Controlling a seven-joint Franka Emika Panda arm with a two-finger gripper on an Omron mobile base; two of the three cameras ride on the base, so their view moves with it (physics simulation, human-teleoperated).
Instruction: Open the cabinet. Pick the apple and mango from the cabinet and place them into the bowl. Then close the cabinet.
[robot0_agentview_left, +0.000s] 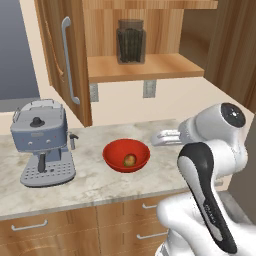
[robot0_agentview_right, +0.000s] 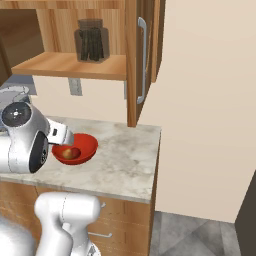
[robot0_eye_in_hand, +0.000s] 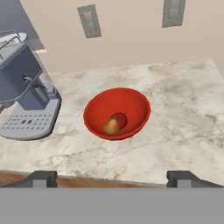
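Wide wooden wall cabinet (robot0_agentview_left: 65, 60) with carved arch lines and long silver bar handles stands open, both doors swung out. On its lower shelf (robot0_agentview_left: 145, 67) sits a dark glass jar (robot0_agentview_left: 131, 41).

Below, on the pale marbled bench (robot0_agentview_left: 90, 185), a glossy red round bowl (robot0_agentview_left: 126, 155) holds two fruits, a yellowish mango and a red apple. Grey coffee machine (robot0_agentview_left: 42, 142) stands beside the bowl, apart from it.

White arm's gripper (robot0_eye_in_hand: 111, 178) hangs above the bench's front edge, looking down at the bowl. Its two dark fingers (robot0_eye_in_hand: 41, 178) are spread wide apart, nothing between them.

Low wooden drawers (robot0_agentview_left: 50, 225) run under the bench.
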